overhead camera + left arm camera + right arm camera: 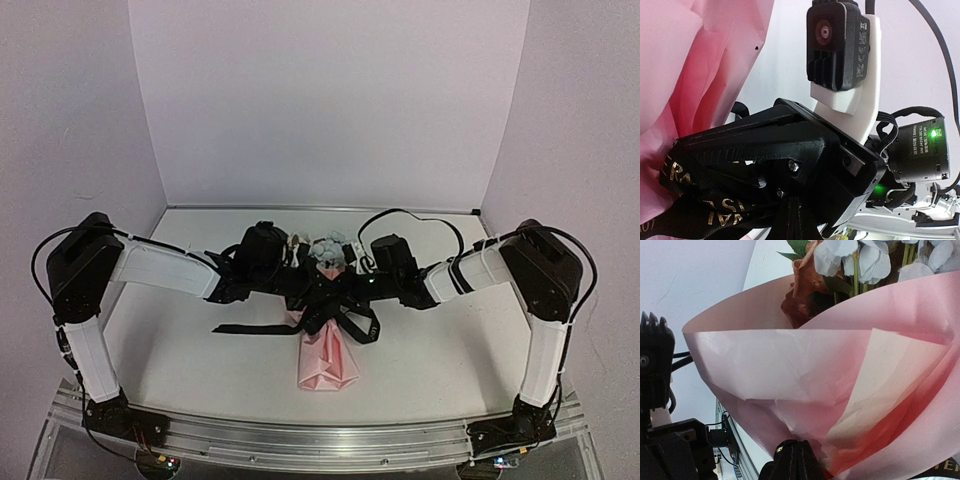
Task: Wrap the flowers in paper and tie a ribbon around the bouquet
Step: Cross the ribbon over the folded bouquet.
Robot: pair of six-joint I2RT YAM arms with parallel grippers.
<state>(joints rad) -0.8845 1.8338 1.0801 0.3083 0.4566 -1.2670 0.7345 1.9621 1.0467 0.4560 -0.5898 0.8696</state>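
Observation:
The bouquet lies mid-table with its pink paper (326, 362) cone pointing toward the arms and the flowers (330, 250) at the far end. Pale blue and rust-red flowers (850, 265) rise from the paper (805, 370), which fills the right wrist view. The black ribbon (338, 312) with gold lettering (682, 182) crosses the cone's waist, and one tail trails left. My left gripper (300, 290) and right gripper (362, 290) meet over the waist. Each is shut, with a strand of ribbon pinched at its tips, the left (792, 222) and the right (796, 462).
The white table (450, 340) is walled by pale panels at the back and sides. An aluminium rail (320, 440) runs along the near edge. The right arm's wrist camera (840, 45) sits close in front of the left wrist, and the two arms crowd together over the bouquet.

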